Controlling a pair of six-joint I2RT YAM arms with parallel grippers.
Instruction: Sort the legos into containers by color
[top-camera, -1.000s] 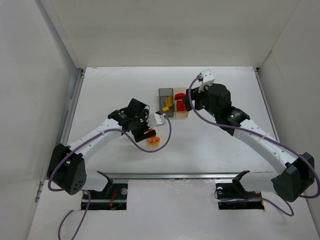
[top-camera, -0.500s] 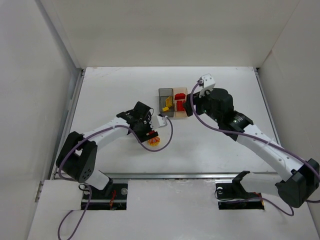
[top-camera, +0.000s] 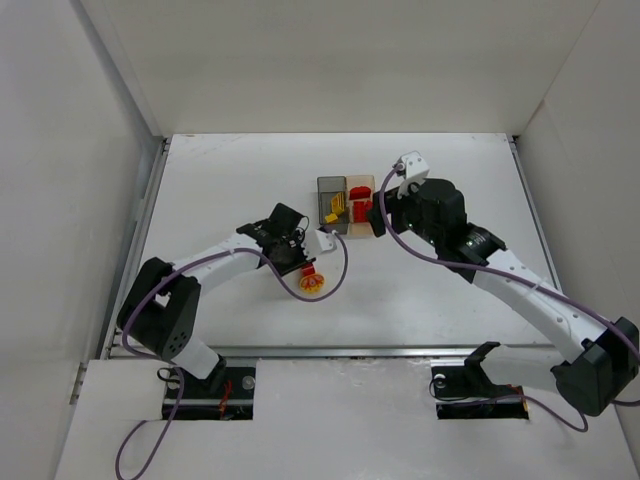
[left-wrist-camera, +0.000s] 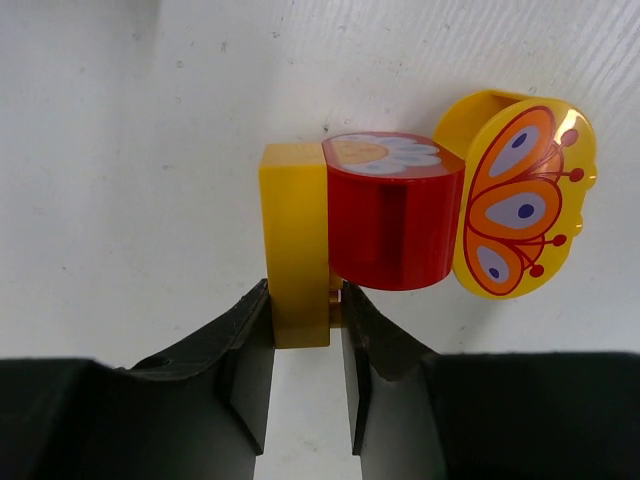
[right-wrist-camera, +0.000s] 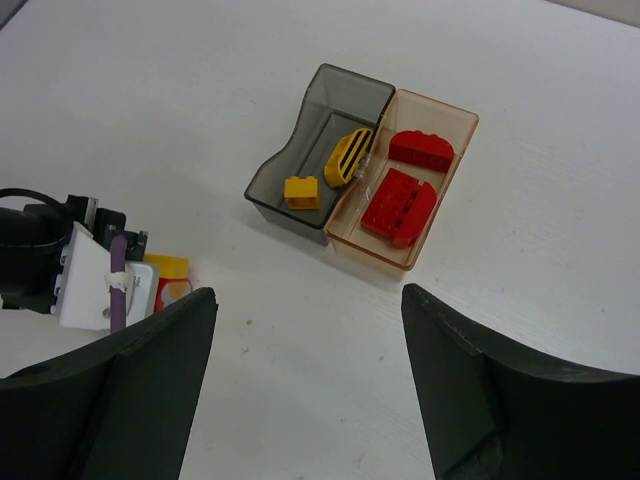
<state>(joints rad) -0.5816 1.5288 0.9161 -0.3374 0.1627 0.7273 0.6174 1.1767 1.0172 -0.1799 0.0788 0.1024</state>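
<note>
Three joined pieces sit at the left gripper (left-wrist-camera: 303, 330): a yellow brick (left-wrist-camera: 296, 240), a red flower-printed piece (left-wrist-camera: 393, 215) and a yellow butterfly piece (left-wrist-camera: 520, 195). The fingers are narrow and pinch the brick's 6 o'clock end across its thin width. The brick's long axis runs 12 to 6 in the left wrist view, in line with the fingers. The red piece touches the brick at its 3 o'clock side, and the butterfly piece touches the red one further toward 3. You cannot tell whether the three are locked together or only pressed side by side, nor whether they are off the table (top-camera: 450, 290).

In the top view the containers lie at about 1 o'clock from this cluster, and the left gripper's white bracket and purple cable show between them. The smoky grey bin (right-wrist-camera: 345, 75) holds a small yellow brick (right-wrist-camera: 301, 190) and a yellow striped piece (right-wrist-camera: 347, 158). The orange-tan bin (right-wrist-camera: 440, 105), joined at its 3 o'clock side, holds red bricks (right-wrist-camera: 400, 205).

Your left arm is the nearer one to the cluster. The right gripper (right-wrist-camera: 305, 400) hangs above with its fingers wide and holds nothing; in the top view it sits just beside the tan bin at 3 o'clock.

Judgement: the load is mixed in colour, so separate the red piece before any drop. Approach the grey bin from 7 o'clock, away from the right arm.
</note>
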